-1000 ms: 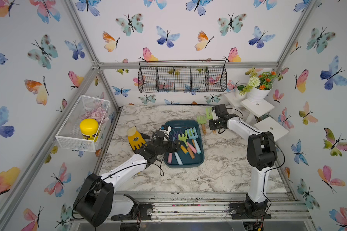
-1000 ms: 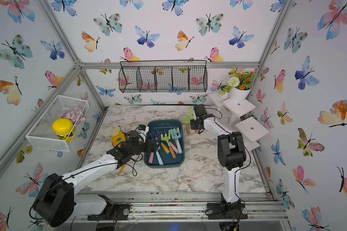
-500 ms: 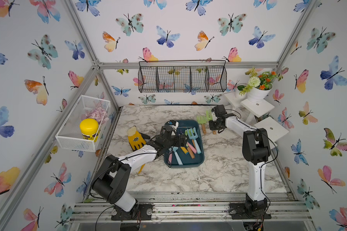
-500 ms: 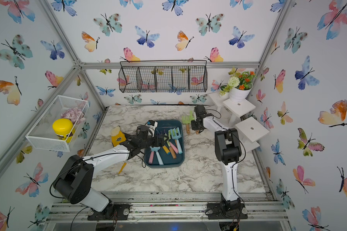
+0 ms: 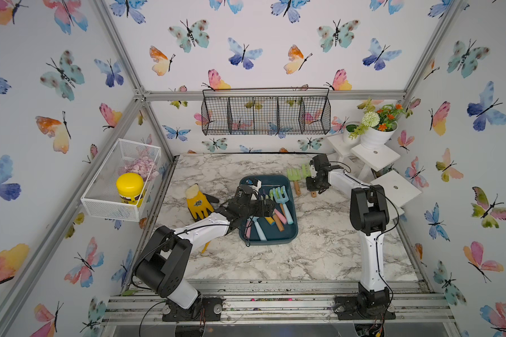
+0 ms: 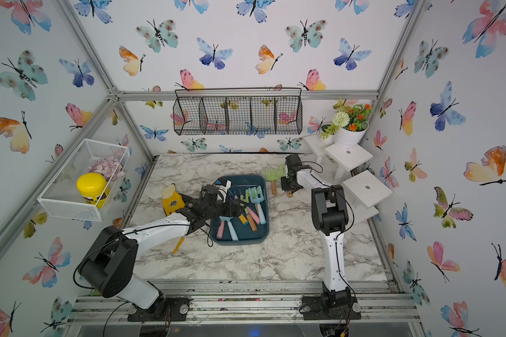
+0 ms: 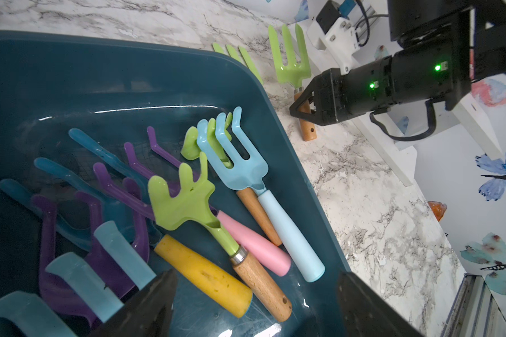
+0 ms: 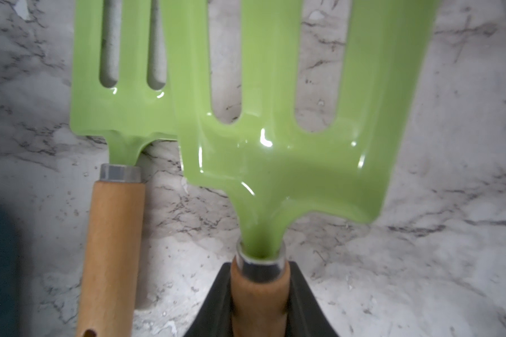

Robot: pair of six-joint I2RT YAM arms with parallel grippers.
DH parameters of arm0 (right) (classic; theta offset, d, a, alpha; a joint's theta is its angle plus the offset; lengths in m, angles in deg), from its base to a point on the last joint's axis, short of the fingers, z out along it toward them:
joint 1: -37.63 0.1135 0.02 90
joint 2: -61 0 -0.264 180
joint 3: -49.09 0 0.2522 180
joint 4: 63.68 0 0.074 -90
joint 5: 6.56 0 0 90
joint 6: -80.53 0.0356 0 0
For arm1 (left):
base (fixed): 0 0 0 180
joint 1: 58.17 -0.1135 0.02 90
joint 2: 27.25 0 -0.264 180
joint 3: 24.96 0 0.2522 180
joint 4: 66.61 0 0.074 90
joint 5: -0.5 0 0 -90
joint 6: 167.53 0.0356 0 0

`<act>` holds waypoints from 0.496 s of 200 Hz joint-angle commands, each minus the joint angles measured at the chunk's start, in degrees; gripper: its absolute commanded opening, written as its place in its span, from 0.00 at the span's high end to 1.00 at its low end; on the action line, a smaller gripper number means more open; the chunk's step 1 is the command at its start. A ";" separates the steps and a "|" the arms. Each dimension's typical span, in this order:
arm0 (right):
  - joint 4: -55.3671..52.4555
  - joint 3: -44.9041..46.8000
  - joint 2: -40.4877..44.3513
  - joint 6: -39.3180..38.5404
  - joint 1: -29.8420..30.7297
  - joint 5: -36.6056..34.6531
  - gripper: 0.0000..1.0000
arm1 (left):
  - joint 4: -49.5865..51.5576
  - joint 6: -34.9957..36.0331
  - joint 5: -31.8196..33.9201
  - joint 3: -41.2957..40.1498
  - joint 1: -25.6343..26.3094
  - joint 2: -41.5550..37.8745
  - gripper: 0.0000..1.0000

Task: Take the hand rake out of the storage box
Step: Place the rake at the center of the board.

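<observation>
Dark teal plastic storage box with rounded corners sits mid marble tabletop and holds a pile of hand tools. Likely target is the lime-green bent-tine hand rake with wooden handle. It lies inside the box on top of purple and blue rakes, its handle between a yellow handle and a pink handle. Light-blue metal rake lies just beside, its tines hooked over another green head.

Handling, my read: stiff painted head, glossy so slick; light overall; nothing fragile. The wooden handle is round and matte, so grip there, across the middle, clear of the steel ferrule. The bent tines could snag tools underneath, so lift straight up.

Left claw: fingers wide apart, empty, hovering over the handle end of the box. In the left wrist view the rake's handle lies roughly between them. Left arm is stretched low from its base, forearm nearly level above the tabletop.

Right claw is clamped on the wooden handle of a green flat-tined fork. That fork is outside the box, by its far right corner, just beside a second green fork. Cannot tell if it is lifted. Right arm: lower link upright, forearm reaching toward the back wall.
</observation>
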 commanded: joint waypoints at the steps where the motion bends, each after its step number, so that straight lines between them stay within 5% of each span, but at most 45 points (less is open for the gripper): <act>1: -0.29 -1.74 -1.52 -0.58 -0.38 1.89 0.96 | -0.49 0.30 -0.34 0.04 0.81 -2.92 0.09; 41: -1.36 -3.97 -3.59 -0.51 -0.40 2.36 0.96 | 0.33 0.57 -0.70 0.99 1.37 -4.03 0.09; 99: -2.81 -5.64 -4.37 0.13 -0.40 4.27 0.81 | 2.46 1.12 0.19 1.62 1.47 -5.58 0.08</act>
